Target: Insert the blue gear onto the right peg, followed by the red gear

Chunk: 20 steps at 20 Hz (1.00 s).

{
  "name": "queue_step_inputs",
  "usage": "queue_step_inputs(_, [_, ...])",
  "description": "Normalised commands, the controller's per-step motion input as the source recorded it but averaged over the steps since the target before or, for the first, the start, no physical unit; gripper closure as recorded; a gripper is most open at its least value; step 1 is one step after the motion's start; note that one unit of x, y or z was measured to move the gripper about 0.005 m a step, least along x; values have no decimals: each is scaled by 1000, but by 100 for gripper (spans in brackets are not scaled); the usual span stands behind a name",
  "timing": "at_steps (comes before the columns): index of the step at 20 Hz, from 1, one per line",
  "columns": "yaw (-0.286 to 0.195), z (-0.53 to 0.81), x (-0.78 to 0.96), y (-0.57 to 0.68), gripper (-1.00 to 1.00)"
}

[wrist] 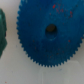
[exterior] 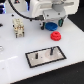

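A white tabletop [exterior: 15,60] carries a black-framed plate [exterior: 46,55] with 2 pins; the right peg [exterior: 51,50] stands upright. The red gear [exterior: 56,36] lies beyond it. The blue gear [exterior: 51,25] sits under the jaws [exterior: 52,21], whose spread I cannot tell.

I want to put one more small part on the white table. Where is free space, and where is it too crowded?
Free: the white table on the exterior view's left of the black-framed plate, below the beige part; also the strip between the red gear and the plate. Crowded: around the blue gear, where the gripper hangs.
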Motion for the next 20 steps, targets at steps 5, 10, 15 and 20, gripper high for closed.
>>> queue_step_inputs(5, [0,-145,-165,48,100])
queue_step_inputs(10, [0,-10,-19,17,100])
queue_step_inputs(15, [0,34,16,5,100])
queue_step_inputs(20, [0,426,278,6,100])
